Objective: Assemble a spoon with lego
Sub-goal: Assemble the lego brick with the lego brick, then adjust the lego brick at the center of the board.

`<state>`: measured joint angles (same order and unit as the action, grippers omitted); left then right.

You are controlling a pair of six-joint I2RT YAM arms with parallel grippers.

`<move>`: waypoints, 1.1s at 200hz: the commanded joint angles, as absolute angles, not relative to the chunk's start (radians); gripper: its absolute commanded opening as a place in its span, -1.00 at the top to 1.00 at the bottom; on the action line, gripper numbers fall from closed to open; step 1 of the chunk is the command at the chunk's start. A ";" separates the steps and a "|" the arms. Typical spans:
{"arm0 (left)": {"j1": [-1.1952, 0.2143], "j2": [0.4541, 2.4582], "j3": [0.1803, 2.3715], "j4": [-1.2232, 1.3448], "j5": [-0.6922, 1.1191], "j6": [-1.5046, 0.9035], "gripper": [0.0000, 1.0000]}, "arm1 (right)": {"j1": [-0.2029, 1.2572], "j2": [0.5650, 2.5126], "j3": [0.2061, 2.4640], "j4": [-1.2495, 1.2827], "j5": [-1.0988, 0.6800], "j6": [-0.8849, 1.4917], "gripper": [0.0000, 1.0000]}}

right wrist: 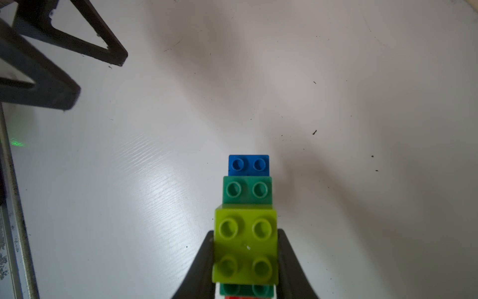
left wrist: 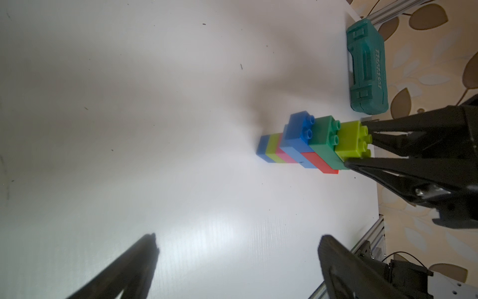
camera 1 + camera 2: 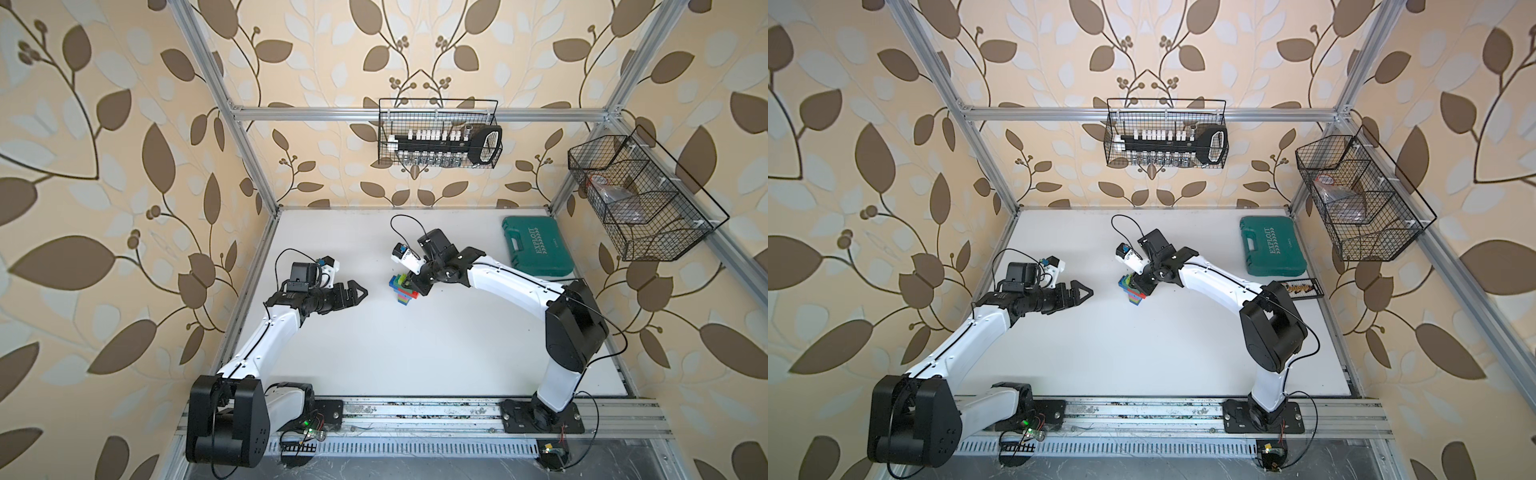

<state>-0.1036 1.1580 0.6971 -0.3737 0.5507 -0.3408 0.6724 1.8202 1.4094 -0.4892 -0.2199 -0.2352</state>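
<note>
My right end effector (image 1: pixel 245 233) pinches the lime brick (image 1: pixel 244 259), probably seating it on the spoon (image 2: pixel 297 147); my left end effector (image 3: pixel 358 293) hangs spread.

The spoon (image 2: pixel 322 141) shows lime, green, red, blue and pink, the tool case (image 3: pixel 537 246) teal.
</note>
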 commanded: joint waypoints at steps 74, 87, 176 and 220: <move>-0.114 1.123 0.720 -0.383 0.542 -0.322 -0.98 | 0.673 1.854 1.453 -0.775 -0.105 -0.217 0.06; -0.114 1.124 0.721 -0.383 0.541 -0.324 -0.98 | 0.668 1.855 1.454 -0.772 -0.103 -0.214 0.05; -0.114 1.138 0.733 -0.390 0.541 -0.316 -0.98 | 0.578 1.916 1.582 -0.801 -0.202 -0.214 -0.02; -0.114 1.139 0.732 -0.393 0.537 -0.314 -0.98 | 0.588 1.881 1.553 -0.786 -0.196 -0.222 -0.14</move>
<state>-0.1062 1.1461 0.6975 -0.3885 0.5491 -0.3378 0.5789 1.8980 1.5600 -0.7761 -0.1829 -0.2077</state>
